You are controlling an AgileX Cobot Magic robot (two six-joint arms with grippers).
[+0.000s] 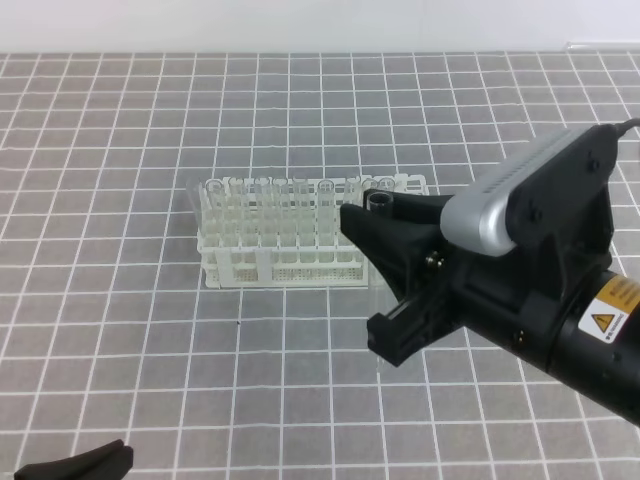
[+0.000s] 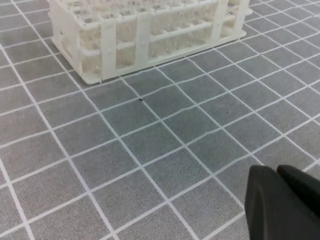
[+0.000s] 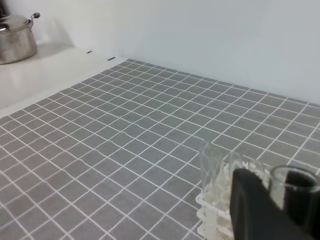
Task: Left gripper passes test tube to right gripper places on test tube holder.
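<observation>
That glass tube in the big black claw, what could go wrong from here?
1. The test tube is held only between the right gripper jaws; being smooth glass, it might slip or tilt.
2. The test tube holder already carries many clear tubes, so lowering it could knock one or miss a free hole.
3. The rack looks light, so a bump might shove it across the gridded mat.

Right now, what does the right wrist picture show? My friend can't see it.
A clear test tube is held in the right gripper above a white rack of tubes. Behind lies a grey tiled mat and a metal pot.
</observation>
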